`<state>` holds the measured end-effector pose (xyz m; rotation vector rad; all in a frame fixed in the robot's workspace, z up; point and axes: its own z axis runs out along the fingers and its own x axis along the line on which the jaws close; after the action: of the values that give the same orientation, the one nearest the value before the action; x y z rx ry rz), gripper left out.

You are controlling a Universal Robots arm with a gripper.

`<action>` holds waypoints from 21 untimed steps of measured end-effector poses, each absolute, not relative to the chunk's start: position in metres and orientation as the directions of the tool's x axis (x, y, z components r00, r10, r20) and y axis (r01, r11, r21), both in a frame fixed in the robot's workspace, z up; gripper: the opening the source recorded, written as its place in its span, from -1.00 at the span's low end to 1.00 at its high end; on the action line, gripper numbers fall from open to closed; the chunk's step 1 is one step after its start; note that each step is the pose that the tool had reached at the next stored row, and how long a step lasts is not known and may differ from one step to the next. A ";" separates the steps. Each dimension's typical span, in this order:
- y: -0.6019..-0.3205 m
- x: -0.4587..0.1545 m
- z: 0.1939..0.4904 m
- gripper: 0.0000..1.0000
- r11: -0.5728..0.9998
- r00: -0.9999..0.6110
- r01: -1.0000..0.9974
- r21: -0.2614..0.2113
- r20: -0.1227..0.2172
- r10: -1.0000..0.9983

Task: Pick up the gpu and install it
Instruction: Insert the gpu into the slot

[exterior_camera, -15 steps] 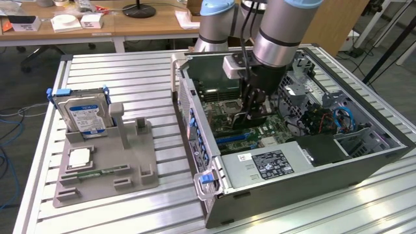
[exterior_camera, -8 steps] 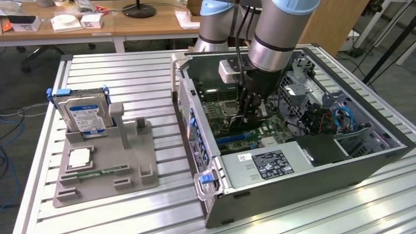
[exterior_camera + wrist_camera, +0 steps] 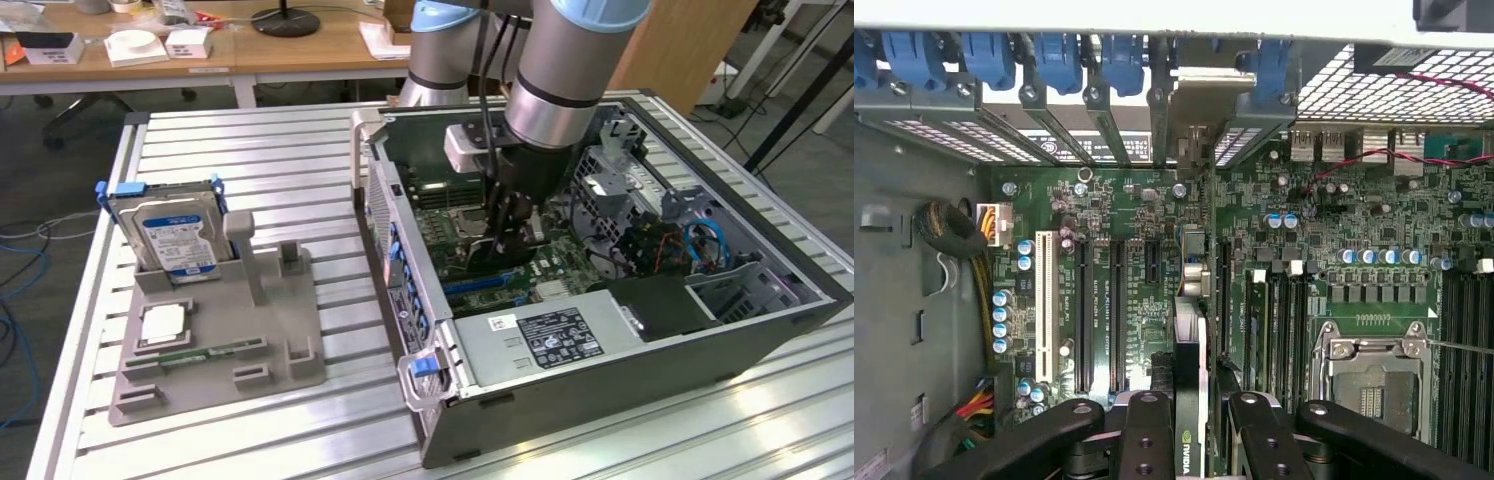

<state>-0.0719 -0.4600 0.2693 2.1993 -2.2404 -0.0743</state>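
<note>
My gripper (image 3: 514,238) reaches down into the open computer case (image 3: 414,290), over the green motherboard (image 3: 461,235). In the wrist view the gpu (image 3: 1190,345) stands edge-on between the two black fingers (image 3: 1146,440), a thin dark card with a green logo at its near end. Its silver bracket end (image 3: 1194,150) is short of the rear slot openings of the case. The card runs in line with a long slot (image 3: 1222,300) on the motherboard (image 3: 1104,200). My gripper (image 3: 1194,445) is shut on the gpu. Whether the card's edge sits in the slot cannot be told.
A grey holder (image 3: 220,340) stands at the exterior view's left with a silver hard drive (image 3: 167,235) upright in it and a green memory stick (image 3: 200,352) lying flat. The power supply (image 3: 554,335), cables (image 3: 701,245) and CPU socket (image 3: 1374,375) crowd the case. Blue latches (image 3: 1059,60) line the rear slots.
</note>
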 end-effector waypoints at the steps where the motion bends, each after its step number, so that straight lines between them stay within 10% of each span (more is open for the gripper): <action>1: -0.460 -0.072 0.269 -0.47 0.018 -0.019 -0.999 0.035 -0.032 -0.999; 21: -0.460 -0.072 0.256 -0.47 0.016 -0.017 -0.999 0.035 -0.031 -0.999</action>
<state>-0.0715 -0.4600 0.2558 2.2007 -2.2373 -0.0725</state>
